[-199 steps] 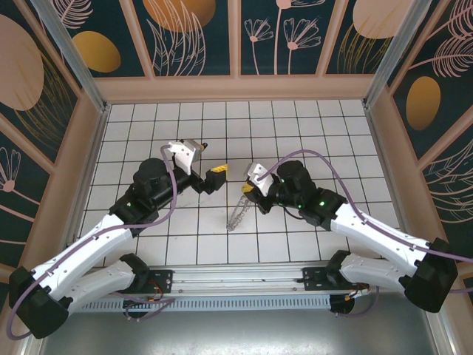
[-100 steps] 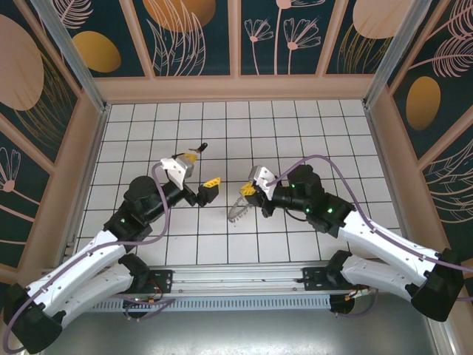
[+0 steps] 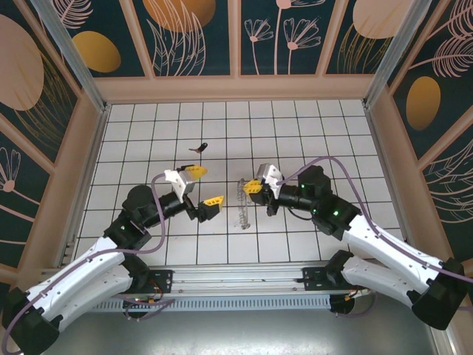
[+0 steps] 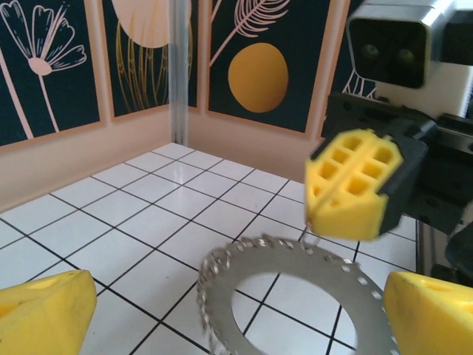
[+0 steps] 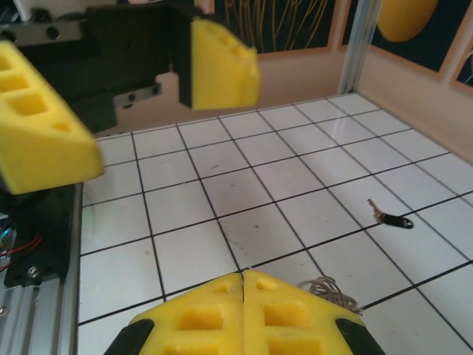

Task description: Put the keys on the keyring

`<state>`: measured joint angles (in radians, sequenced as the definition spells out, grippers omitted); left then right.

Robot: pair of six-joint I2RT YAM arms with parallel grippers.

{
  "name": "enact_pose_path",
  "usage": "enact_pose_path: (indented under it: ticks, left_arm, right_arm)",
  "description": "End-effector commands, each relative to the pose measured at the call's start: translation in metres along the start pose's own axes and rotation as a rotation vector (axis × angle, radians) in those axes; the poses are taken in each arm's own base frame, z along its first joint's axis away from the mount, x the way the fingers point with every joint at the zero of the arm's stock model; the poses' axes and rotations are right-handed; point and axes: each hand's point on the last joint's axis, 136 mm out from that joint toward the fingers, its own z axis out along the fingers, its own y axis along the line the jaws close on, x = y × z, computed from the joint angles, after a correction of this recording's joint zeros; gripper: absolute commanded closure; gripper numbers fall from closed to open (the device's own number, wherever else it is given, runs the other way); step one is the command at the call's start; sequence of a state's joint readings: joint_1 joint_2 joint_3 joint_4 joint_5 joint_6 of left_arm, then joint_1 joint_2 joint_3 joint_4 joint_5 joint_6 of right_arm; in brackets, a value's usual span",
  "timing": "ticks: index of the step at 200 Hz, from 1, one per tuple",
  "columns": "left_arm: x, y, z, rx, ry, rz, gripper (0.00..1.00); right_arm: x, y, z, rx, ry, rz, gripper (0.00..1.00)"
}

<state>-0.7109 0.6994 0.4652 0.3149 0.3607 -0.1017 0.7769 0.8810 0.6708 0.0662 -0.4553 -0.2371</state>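
The keyring (image 3: 242, 205), a grey metal hoop fringed with small loops, hangs edge-on from my right gripper (image 3: 252, 186), which is shut on its top rim. In the left wrist view the keyring (image 4: 295, 285) faces me just beyond my open left gripper (image 4: 236, 325), under the right gripper's yellow fingers (image 4: 353, 185). My left gripper (image 3: 205, 186) stands open about one tile left of the ring, holding nothing. The key (image 3: 199, 147), small and dark with a reddish tail, lies on the floor behind the left gripper. The right wrist view has the key (image 5: 392, 217) past the shut fingertips (image 5: 244, 310).
The white tiled floor (image 3: 310, 126) is boxed in by low peach walls (image 3: 236, 87) with dark flower panels. An aluminium rail (image 3: 236, 281) runs along the near edge by the arm bases. The left gripper's yellow fingers (image 5: 44, 148) loom in front of the right wrist camera.
The left arm has drawn back toward its base and its fingers have stayed wide open. The right gripper has risen, lifting the ring to hang upright. The key has stayed put.
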Motion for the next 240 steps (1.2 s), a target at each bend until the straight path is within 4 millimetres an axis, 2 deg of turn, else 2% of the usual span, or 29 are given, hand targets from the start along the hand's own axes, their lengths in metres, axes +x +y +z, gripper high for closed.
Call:
enact_pose_path:
  ticks: [1,58,101,162,183,221,240]
  left_arm:
    - [-0.013,-0.010,-0.003,0.046,-0.062,0.011,0.01]
    - [0.002,-0.025,0.012,0.080,-0.012,0.015,0.02]
    - [-0.003,-0.034,0.015,0.098,-0.036,0.001,0.04]
    - [0.004,-0.043,0.017,0.105,-0.011,0.007,0.09]
    - [0.002,-0.045,0.017,0.116,-0.019,0.025,0.10]
    - [-0.006,-0.051,0.019,0.146,-0.033,0.038,0.19]
    - [-0.003,-0.051,0.021,0.152,-0.012,0.039,0.24]
  right_arm:
    - [-0.019,-0.004,-0.008,-0.003,-0.098,0.004,1.00]
    - [-0.025,-0.014,-0.017,0.002,-0.158,0.035,1.00]
    - [-0.024,-0.016,-0.021,-0.003,-0.172,0.048,1.00]
    - [-0.028,-0.014,-0.026,-0.004,-0.200,0.070,1.00]
    - [-0.033,-0.011,-0.029,-0.014,-0.220,0.074,1.00]
    - [-0.029,-0.009,-0.030,-0.016,-0.222,0.070,1.00]
    - [-0.028,-0.004,-0.032,-0.035,-0.243,0.050,1.00]
